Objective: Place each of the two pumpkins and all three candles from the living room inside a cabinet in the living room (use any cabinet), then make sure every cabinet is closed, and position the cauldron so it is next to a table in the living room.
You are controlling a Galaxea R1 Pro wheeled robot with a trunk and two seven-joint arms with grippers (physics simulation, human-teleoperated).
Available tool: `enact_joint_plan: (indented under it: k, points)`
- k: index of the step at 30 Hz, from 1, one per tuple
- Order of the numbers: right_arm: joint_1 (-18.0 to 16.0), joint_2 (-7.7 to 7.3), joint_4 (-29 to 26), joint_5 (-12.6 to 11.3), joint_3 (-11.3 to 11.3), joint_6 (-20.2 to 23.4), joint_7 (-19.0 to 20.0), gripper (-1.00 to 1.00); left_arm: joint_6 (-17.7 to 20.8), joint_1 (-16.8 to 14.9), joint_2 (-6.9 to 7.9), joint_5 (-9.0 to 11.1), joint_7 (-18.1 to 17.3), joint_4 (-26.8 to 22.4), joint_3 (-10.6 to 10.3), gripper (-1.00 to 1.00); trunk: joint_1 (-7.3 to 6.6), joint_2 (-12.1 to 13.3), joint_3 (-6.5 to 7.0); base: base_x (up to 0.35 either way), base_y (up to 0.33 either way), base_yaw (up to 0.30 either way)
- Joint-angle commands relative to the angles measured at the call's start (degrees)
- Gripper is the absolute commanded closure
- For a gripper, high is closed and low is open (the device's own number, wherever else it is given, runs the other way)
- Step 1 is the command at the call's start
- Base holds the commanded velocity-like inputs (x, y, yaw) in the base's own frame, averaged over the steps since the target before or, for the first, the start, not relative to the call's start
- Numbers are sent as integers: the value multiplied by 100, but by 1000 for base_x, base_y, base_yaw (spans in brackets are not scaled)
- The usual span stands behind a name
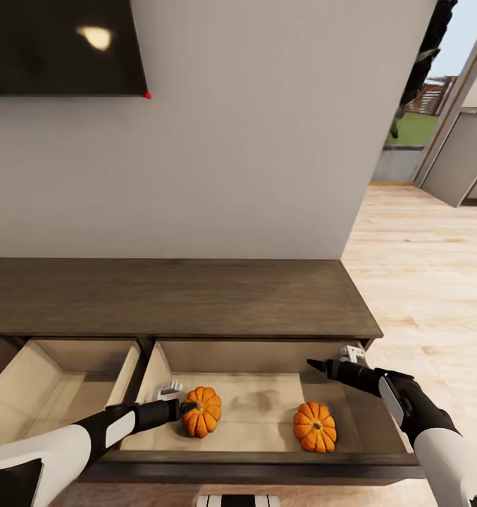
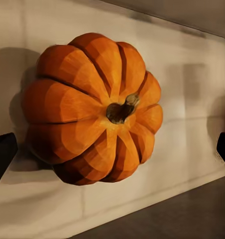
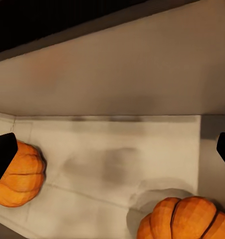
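Both arms reach in from the bottom of the head view, so starting there: the left end effector (image 1: pixel 185 408) sits right at the left pumpkin (image 1: pixel 201 412), and its wrist view has the two dark fingertips (image 2: pixel 3 155) spread wide at the frame edges with that pumpkin (image 2: pixel 92 107) between them but not touched, stem facing the camera. The right end effector (image 1: pixel 317 365) hovers over the back right part of the same drawer, also spread wide and holding nothing; its wrist view shows a dark fingertip (image 3: pixel 3 152) at each side and pale drawer floor between. Going big to small from there: plain grey wall (image 1: pixel 252 127) fills most of the head view, with a dark screen (image 1: pixel 58 46) at top left and light wood floor (image 1: pixel 421 282) off to the right. Then the long dark-brown cabinet (image 1: pixel 175 296) against the wall, two drawers pulled out. The left drawer (image 1: pixel 55 394) shows only beige insides. The right drawer (image 1: pixel 259 408) has both pumpkins sitting on its floor, well apart, one near the left wall and the other pumpkin (image 1: pixel 315 427) toward the front right. From the right wrist you see them at opposite corners, left one (image 3: pixel 20 174) and right one (image 3: pixel 189 219).
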Motion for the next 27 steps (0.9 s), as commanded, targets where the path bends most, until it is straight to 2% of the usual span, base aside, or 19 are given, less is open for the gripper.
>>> enact_joint_plan:
  k: [1, 9, 13, 17, 21, 23, 27]
  points:
    - [0, 0, 0, 1, 0, 0, 0, -100, 6, -3, 1, 0, -1, -2, 6, -100, -2, 2, 23, 0, 0, 0]
    - [0, 0, 0, 0, 0, 0, 0, -100, 27, -51, 17, -2, -69, -58, 13, -100, -23, 12, 200, 0, 0, 0]
    - [0, 0, 0, 0, 0, 0, 0, -100, 34, -64, 70, -8, -555, -53, 13, -100, -33, 18, 289, 0, 0, 0]
    - [0, 0, 0, 0, 0, 0, 0, -100, 44, -106, 172, -13, -1079, -62, 4, -100, -118, 171, 361, 0, 0, 0]
    - [0, 0, 0, 0, 0, 0, 0, -100, 102, -127, 258, -20, -1838, -63, -8, -100, -205, 332, 433, 0, 0, 0]
    - [0, 0, 0, 1, 0, 0, 0, -100, 383, -130, 288, -28, -2278, -48, -11, -100, -249, 412, 469, 0, 0, 0]
    - [0, 2, 0, 0, 0, 0, 0, -100, 857, -153, 300, -36, -2598, -30, -20, -100, -337, 572, 541, 0, 0, 0]
